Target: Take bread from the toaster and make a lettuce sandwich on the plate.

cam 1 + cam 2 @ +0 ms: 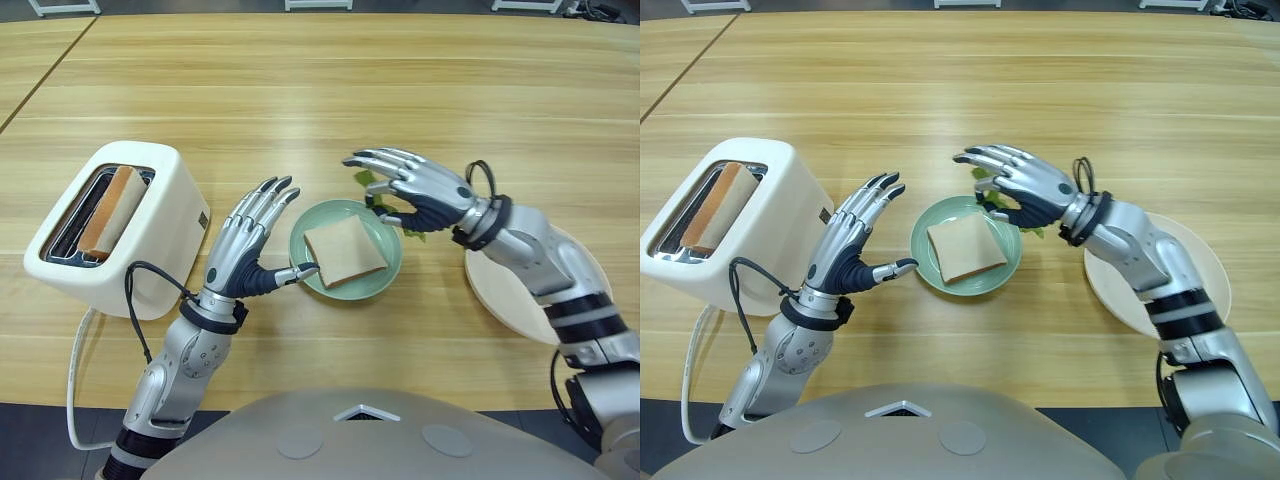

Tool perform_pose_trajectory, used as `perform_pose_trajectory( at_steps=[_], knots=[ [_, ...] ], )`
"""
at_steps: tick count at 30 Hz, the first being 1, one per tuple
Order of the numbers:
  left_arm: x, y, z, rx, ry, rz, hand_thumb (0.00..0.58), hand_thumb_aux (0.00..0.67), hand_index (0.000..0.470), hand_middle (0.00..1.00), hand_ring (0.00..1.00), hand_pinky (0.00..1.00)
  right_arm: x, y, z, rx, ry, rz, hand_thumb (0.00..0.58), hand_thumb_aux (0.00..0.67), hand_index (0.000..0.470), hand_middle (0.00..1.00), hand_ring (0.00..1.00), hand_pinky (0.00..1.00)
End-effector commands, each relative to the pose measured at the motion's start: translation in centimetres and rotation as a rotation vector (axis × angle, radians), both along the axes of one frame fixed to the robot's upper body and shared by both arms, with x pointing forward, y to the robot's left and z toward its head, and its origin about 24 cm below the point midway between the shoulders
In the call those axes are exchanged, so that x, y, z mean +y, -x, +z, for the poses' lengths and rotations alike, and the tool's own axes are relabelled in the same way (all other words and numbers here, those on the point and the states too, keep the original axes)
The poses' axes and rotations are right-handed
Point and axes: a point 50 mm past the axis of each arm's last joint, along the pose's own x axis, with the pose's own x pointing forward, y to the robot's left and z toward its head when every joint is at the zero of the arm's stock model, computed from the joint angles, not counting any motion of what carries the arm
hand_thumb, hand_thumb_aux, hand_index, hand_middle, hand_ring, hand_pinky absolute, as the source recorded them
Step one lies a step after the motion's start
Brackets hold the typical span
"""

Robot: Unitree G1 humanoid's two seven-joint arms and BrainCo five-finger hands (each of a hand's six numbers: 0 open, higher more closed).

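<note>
The surface (400,80) is matt wood. The toaster (170,225) is smooth cream plastic, the green plate (335,213) glossy. Left robot hand (240,250) and right robot hand (420,185) look shiny metal.

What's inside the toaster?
One slice of bread stands in one slot of the toaster, with its top edge poking out. The slot beside it looks empty. The lower part of the slice is hidden down inside the toaster.
</note>
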Motion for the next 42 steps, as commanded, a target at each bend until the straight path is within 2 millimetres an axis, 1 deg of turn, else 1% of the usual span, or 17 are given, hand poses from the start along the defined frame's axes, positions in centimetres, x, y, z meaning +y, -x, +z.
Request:
perform_pose_trajectory(
  at_steps=[1,4,8,9,14,15,16,17,18,22,25,27,30,33,36,39,42],
  knots=[
    [-0.1,0.1,-0.2,0.013,0.018,-0.007,0.132,0.081,0.057,0.0,0.0,0.0,3.0,-0.3,-2.2,-0.012,0.08,0.079,0.58,0.67,0.47,0.0,0.0,0.0],
    [-0.2,0.2,-0.2,0.02,0.02,-0.013,0.136,0.084,0.059,0.0,0.0,0.0,4.3,0.1,-3.9,-0.017,0.126,0.124,0.58,0.67,0.47,0.0,0.0,0.0],
    [-0.3,0.3,-0.4,0.03,0.019,-0.018,0.108,0.066,0.046,0.0,0.0,0.0,4.7,0.7,-6.2,-0.005,0.199,0.145,0.58,0.67,0.47,0.0,0.0,0.0],
    [-0.3,0.3,-0.4,0.032,0.019,-0.02,0.116,0.071,0.05,0.0,0.0,0.0,4.8,0.8,-6.6,-0.011,0.215,0.145,0.58,0.67,0.47,0.0,0.0,0.0],
    [-0.3,0.4,-0.6,0.041,0.015,-0.022,0.079,0.047,0.033,0.0,0.0,0.0,5.1,0.9,-7.4,-0.041,0.236,0.147,0.58,0.67,0.47,0.0,0.0,0.0],
    [-0.2,0.4,-0.6,0.042,0.014,-0.021,0.083,0.05,0.035,0.0,0.0,0.0,5.1,1.0,-7.4,-0.048,0.239,0.147,0.549,0.515,0.361,0.0,0.0,0.0],
    [-0.2,0.4,-0.6,0.044,0.013,-0.02,0.066,0.039,0.028,0.0,0.0,0.0,5.1,1.0,-7.3,-0.05,0.235,0.143,0.462,0.368,0.258,0.0,0.0,0.0],
    [-0.2,0.4,-0.6,0.045,0.012,-0.02,0.066,0.039,0.028,0.0,0.0,0.0,5.0,1.0,-7.0,-0.059,0.224,0.137,0.023,0.013,0.009,0.0,0.0,0.0],
    [-0.2,0.4,-0.6,0.046,0.011,-0.02,0.062,0.037,0.026,0.0,0.0,0.0,5.0,1.0,-6.6,-0.068,0.219,0.129,0.0,0.0,0.0,0.0,0.0,0.0],
    [-0.2,0.6,-0.4,0.037,0.017,-0.027,0.053,0.032,0.022,0.0,0.0,0.0,3.9,0.8,-4.6,-0.103,0.167,0.069,0.0,0.0,0.0,0.0,0.0,0.0],
    [-0.4,0.8,0.5,0.027,0.077,-0.049,0.014,0.008,0.006,0.0,0.0,0.0,1.9,0.9,-1.5,-0.09,0.016,-0.024,0.0,0.0,0.0,0.0,0.0,0.0],
    [-0.6,1.2,2.0,0.001,0.119,-0.068,0.0,0.0,0.0,0.0,0.0,0.0,-0.1,1.0,-0.2,-0.067,-0.043,-0.1,0.0,0.0,0.0,0.0,0.0,0.0],
    [-0.1,1.9,5.4,-0.076,0.137,-0.081,0.0,0.0,0.0,0.0,0.0,0.0,-3.2,1.5,-0.2,0.022,-0.108,-0.216,0.0,0.0,0.0,0.0,0.0,0.0],
    [2.5,2.4,9.3,-0.2,-0.019,0.028,0.0,0.0,0.0,0.0,0.0,0.0,-5.1,3.0,-1.2,0.132,-0.185,-0.292,0.0,0.0,0.0,0.0,0.0,0.0],
    [7.0,2.4,11.5,-0.238,-0.286,0.274,0.0,0.0,0.0,0.0,0.0,0.0,-4.9,4.5,-1.9,0.208,-0.275,-0.292,0.0,0.0,0.0,0.0,0.0,0.0],
    [11.0,2.7,12.1,-0.174,-0.468,0.483,0.0,0.0,0.0,0.0,0.0,0.0,-4.2,4.9,-2.2,0.241,-0.315,-0.27,0.0,0.0,0.0,0.0,0.0,0.0],
    [14.1,3.6,11.1,-0.015,-0.532,0.631,0.0,0.0,0.0,0.0,0.0,0.0,-3.9,4.9,-2.5,0.256,-0.321,-0.263,0.0,0.0,0.0,0.0,0.0,0.0]
  ],
)
